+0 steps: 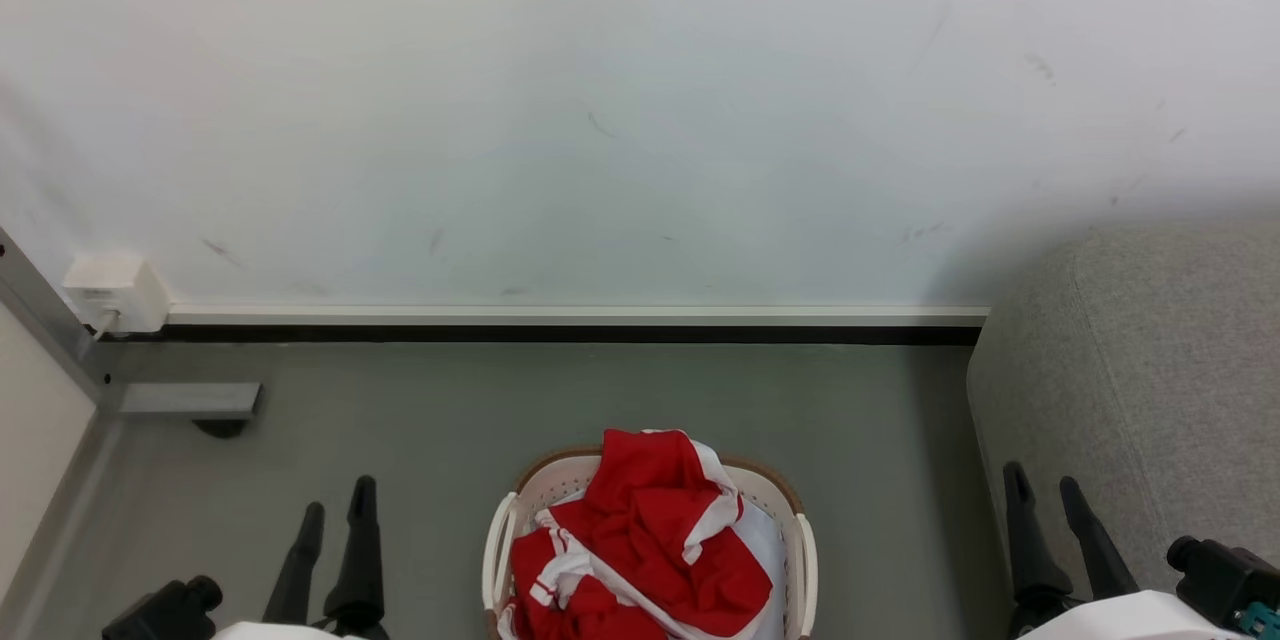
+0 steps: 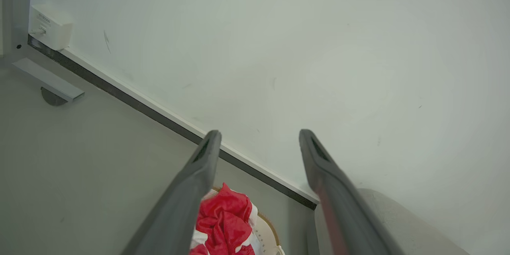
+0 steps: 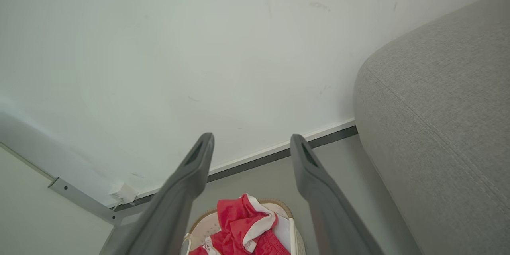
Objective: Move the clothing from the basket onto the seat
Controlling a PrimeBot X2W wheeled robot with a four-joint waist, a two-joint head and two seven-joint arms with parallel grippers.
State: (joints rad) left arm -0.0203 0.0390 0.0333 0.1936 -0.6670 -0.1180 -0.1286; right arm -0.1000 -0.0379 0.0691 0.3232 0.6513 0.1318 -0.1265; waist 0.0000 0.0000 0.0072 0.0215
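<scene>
**Clothing sits between two empty grippers**

Left gripper [image 1: 337, 500] and right gripper [image 1: 1043, 480] hang low, fingers spread, gripping nothing. Between them the clothing [image 1: 640, 530] is heaped in the basket [image 1: 805, 560], slightly nearer the left. Beyond, the seat [image 1: 1140, 370] flanks the right gripper.

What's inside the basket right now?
Red clothing with white trim, heaped above the basket rim, over a pale lining. Anything beneath the heap is covered.

Red clothing [image 1: 640, 540] is showing white panels and trim — its basket [image 1: 556, 473] is showing cream-white with a brown edge band. The seat [image 1: 1150, 370] is appearing plain grey, the floor [image 1: 400, 420] grey-green, the wall [image 1: 600, 120] white.
</scene>
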